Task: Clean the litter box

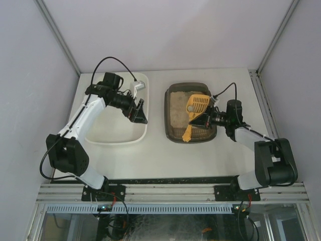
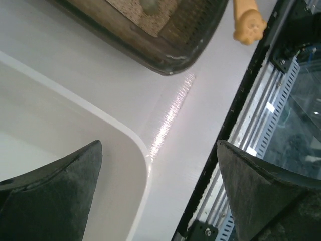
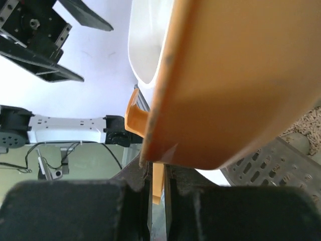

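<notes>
On the left, we saw the left end effector [image 1: 140, 111] over the white tub [image 1: 120, 142], its fingers wide apart and holding nothing. In the middle, the litter box [image 1: 167, 108] sat on the tabletop [image 1: 155, 155], just beside the tub. On the right, the right end effector [image 1: 199, 120] was clamped tight on the yellow scoop [image 1: 198, 104] above the sand. We thought the scoop could tip while crossing and drop sand in the gap. We could read no words anywhere.

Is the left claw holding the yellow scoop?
No, the left claw hangs open and empty; the right claw grips the scoop.
</notes>
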You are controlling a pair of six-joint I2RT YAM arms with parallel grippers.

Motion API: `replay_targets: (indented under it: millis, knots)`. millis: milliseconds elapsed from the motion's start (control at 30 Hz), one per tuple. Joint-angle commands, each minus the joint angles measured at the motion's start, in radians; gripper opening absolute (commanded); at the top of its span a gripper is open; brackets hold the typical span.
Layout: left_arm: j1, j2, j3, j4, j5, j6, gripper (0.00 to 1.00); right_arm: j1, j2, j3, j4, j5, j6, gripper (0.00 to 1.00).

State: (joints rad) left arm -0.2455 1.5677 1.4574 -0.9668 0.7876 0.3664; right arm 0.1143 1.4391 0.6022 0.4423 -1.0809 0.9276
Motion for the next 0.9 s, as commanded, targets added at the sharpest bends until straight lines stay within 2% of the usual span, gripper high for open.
replay_targets:
  millis: [0,67,200,233,333,467,567,700,867]
  knots:
    - [0.007,0.000,0.082,-0.140,0.080,0.134,1.00,0.065,-0.041,0.118,-0.307,0.063,-0.286,0.00]
    - [0.011,-0.008,0.076,-0.109,0.035,0.103,1.00,0.037,-0.036,0.107,-0.267,0.046,-0.241,0.00]
    - [0.028,-0.040,0.033,-0.005,-0.030,0.014,1.00,-0.045,-0.018,0.029,-0.032,0.029,-0.048,0.00]
    - [0.033,-0.046,0.026,0.010,-0.041,-0.002,1.00,-0.034,-0.007,0.035,-0.037,0.026,-0.056,0.00]
    - [0.050,-0.063,0.015,0.036,-0.068,-0.025,1.00,0.058,0.015,0.110,-0.200,0.030,-0.170,0.00]
    - [0.094,-0.076,0.015,0.050,-0.091,-0.053,1.00,0.046,0.044,0.082,-0.032,-0.016,-0.050,0.00]
    - [0.125,-0.074,0.043,-0.025,-0.094,-0.008,1.00,0.077,0.067,0.100,0.036,-0.028,0.007,0.00]
    - [0.196,-0.107,0.035,-0.058,-0.103,0.009,1.00,0.217,0.114,0.248,-0.147,0.011,-0.098,0.00]
    - [0.306,-0.186,-0.017,0.030,-0.228,-0.072,1.00,0.365,0.233,0.526,-0.426,0.103,-0.220,0.00]
